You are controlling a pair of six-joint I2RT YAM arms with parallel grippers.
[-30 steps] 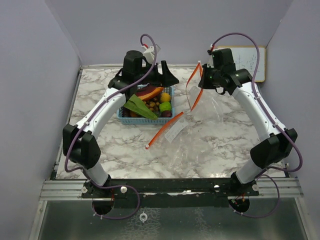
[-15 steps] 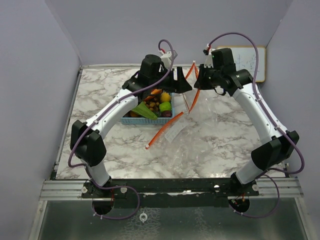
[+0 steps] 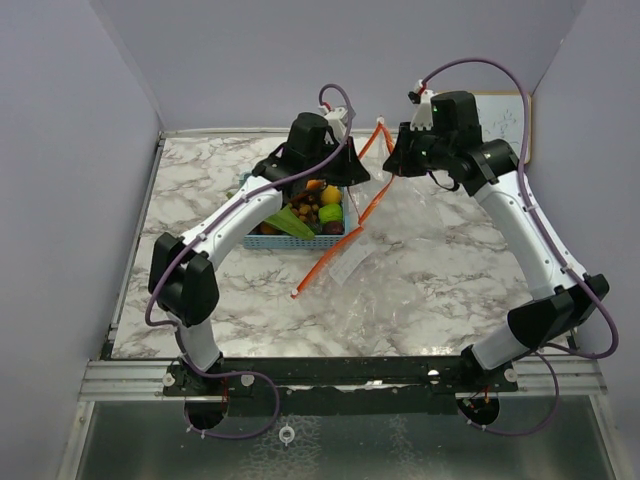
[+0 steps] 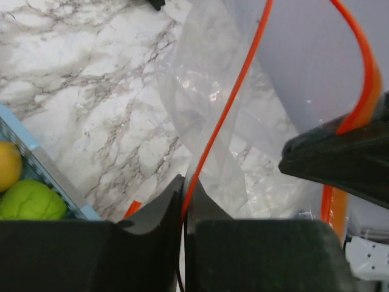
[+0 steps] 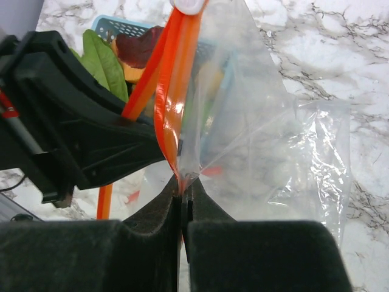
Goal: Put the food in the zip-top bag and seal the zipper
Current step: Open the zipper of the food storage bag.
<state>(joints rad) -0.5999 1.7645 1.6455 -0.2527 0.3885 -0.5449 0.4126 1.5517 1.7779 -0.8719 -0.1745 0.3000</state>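
Opening the zip-top bag [image 5: 273, 158]: left pincer [image 4: 184, 188] and right pincer [image 5: 181, 188], both clamped on its orange zipper [image 4: 231, 103], should pull apart evenly.

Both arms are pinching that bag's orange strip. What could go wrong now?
The left fingers and right fingers grip only the thin orange zipper, so it could slip free. The limp zip-top bag drapes beside the blue basket; its mouth may collapse before the toy food goes in.

Clear bag [image 3: 425, 240] unsealed, food [image 3: 318, 212] outside it
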